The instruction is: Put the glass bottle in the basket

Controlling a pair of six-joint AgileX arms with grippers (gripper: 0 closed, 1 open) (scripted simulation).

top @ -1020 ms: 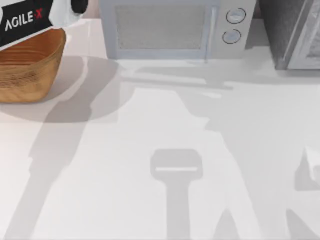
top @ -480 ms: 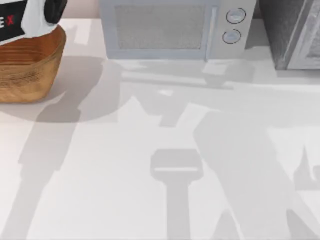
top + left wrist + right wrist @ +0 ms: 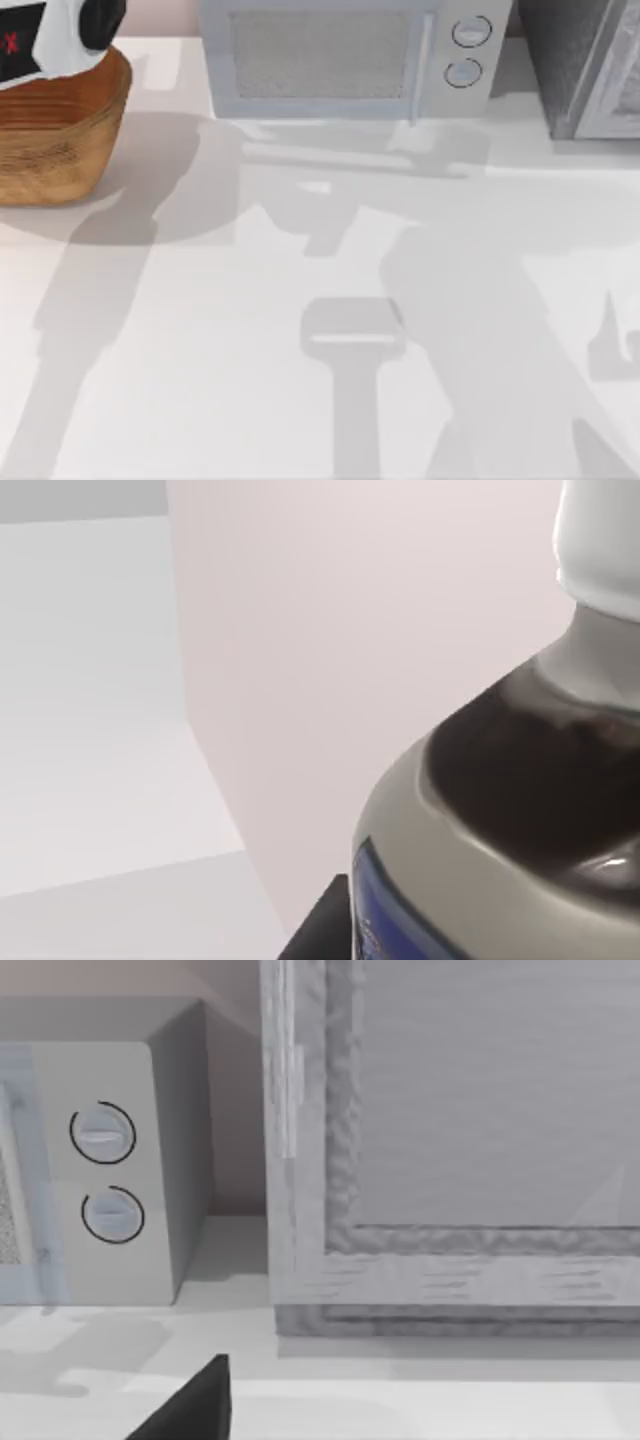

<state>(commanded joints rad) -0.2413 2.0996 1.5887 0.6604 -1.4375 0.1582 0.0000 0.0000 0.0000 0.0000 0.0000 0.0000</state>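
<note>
left hand (image 3: pixel 330 935) grips the glass bottle (image 3: pixel 500 830) above the basket (image 3: pixel 60 130).

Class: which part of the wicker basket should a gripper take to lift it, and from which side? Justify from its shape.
Probably the basket at its right-hand rim, from above, one finger inside the wall, one outside. The body looks too wide to span, its top is open, and the left arm covers the far rim.
</note>
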